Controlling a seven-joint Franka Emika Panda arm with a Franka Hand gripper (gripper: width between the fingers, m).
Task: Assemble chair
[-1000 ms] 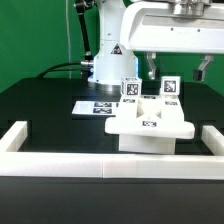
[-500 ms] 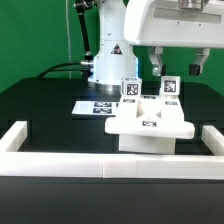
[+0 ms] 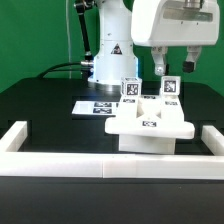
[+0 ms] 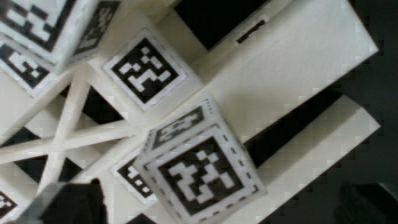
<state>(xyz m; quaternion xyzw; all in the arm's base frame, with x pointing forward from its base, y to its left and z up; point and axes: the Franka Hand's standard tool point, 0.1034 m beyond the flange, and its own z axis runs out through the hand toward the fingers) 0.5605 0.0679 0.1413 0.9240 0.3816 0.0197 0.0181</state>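
I see my gripper [image 3: 173, 66] spread wide, holding nothing, just above the chunky white plastic tagged chair [image 3: 150, 122] on the black counter [image 3: 50, 110].

We see the chair [image 3: 150, 118] made of white plastic. It looks smooth and a little dull, not shiny. Up close, the chair [image 4: 231, 110] has flat black-and-white square tags [image 4: 150, 70] that look like printed paper stuck on. The surface [image 3: 50, 125] is black and matt, and it looks smooth. The low border wall [image 3: 60, 165] is white, smooth and dull. The marker board [image 3: 95, 106] is thin, flat and white. The robot arm [image 3: 180, 25] has a hard white shell with a soft shine. The pincer [image 3: 172, 65] has dark fingers [image 3: 158, 64].
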